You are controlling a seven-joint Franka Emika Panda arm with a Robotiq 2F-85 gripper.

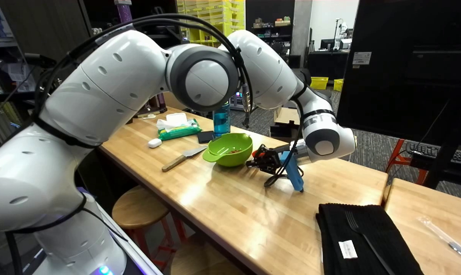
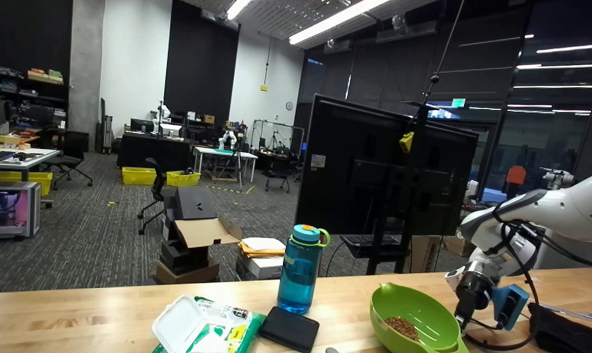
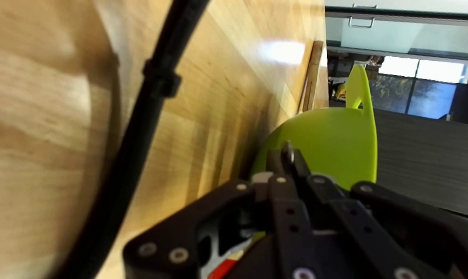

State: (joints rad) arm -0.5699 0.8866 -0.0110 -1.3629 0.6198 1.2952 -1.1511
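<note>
My gripper (image 1: pixel 250 164) is low over the wooden table, close beside a green bowl (image 1: pixel 236 161). In the wrist view, the fingertips (image 3: pixel 288 164) are closed around a thin, rounded metal piece (image 3: pixel 289 151); most of it is hidden between the fingers. The bowl's outer wall (image 3: pixel 334 143) stands just beyond the fingertips; I cannot tell whether they touch it. In an exterior view, small brown pieces (image 2: pixel 401 328) lie inside the bowl (image 2: pixel 430 316), and the gripper (image 2: pixel 460 321) is beside its rim. A red thing (image 3: pixel 222 268) shows partly behind the finger linkage.
A knife with a wooden handle (image 1: pixel 173 163) lies by the bowl. A blue bottle (image 1: pixel 221 121), a black flat case (image 1: pixel 205 137), a wipes pack (image 1: pixel 180 131) and a small white case (image 1: pixel 154 143) stand beyond. A fork (image 1: pixel 367 238) lies on a black cloth (image 1: pixel 331 229). A black cable (image 3: pixel 140 147) hangs near the gripper.
</note>
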